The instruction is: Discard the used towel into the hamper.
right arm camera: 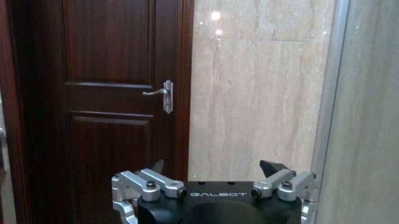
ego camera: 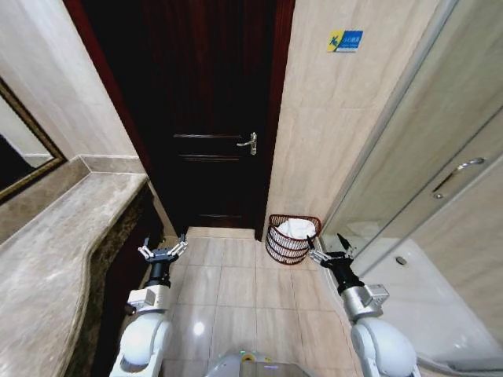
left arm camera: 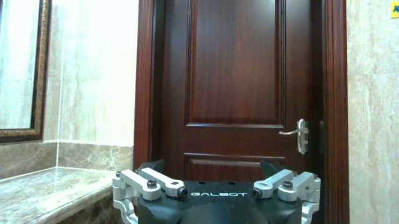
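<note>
Marble tabletop (ego camera: pixel 55 259) at far left carries nothing relevant. Left tool (ego camera: pixel 163 253) is held level, high over the floor tiles (ego camera: pixel 236 290) beside the tabletop's front, fingers spread wide, holding nothing. Dark wooden door (ego camera: pixel 212 110) is shut, centre. The hamper (ego camera: pixel 292 239) stands on the floor against the wall right of the door, with a white towel (ego camera: pixel 296 228) bunched inside it, reaching about rim height. Right tool (ego camera: pixel 331 255) is held in the air, well above the hamper's height, fingers wide apart, empty. Judgement: the towel is soft, light and limp; pinch a raised fold. The wire hamper looks light and easily tipped.
</note>
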### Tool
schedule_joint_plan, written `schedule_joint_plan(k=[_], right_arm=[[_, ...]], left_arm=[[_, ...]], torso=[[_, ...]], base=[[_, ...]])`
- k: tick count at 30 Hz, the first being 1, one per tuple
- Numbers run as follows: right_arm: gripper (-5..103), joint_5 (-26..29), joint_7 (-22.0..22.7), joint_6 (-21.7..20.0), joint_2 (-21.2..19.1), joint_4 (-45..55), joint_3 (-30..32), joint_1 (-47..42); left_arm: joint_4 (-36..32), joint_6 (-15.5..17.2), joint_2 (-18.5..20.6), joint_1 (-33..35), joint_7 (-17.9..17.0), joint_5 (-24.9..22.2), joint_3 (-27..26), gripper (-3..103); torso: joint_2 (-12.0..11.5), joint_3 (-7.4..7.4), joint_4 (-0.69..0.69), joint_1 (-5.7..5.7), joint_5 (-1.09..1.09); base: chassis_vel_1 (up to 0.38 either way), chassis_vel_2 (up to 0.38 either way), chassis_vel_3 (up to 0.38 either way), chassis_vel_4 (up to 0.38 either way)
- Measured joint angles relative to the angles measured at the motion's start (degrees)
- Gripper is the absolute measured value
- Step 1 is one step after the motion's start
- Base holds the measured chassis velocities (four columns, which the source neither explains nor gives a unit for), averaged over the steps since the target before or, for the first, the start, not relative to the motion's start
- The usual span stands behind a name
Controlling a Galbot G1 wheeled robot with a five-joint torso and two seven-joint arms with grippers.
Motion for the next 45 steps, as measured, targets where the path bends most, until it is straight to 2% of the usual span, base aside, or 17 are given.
schedule_joint_plan(k=[29,45], right_arm=[[100,0.00,0.00,0.00,0.00,0.00,0.00,0.00],[100,0.00,-0.01,0.00,0.00,0.00,0.00,0.03]], left_arm=[[0.00,0.00,0.00,-0.01,-0.01,0.00,0.00,100],[0.00,0.00,0.00,-0.03,-0.01,0.00,0.00,100]], torso=[[-0.04,-0.02,-0.02,-0.02,0.00],[-0.06,-0.01,0.00,0.00,0.00]], base=[[0.103,-0.119,-0.121,0.105],[0.030,-0.033,-0.028,0.029]])
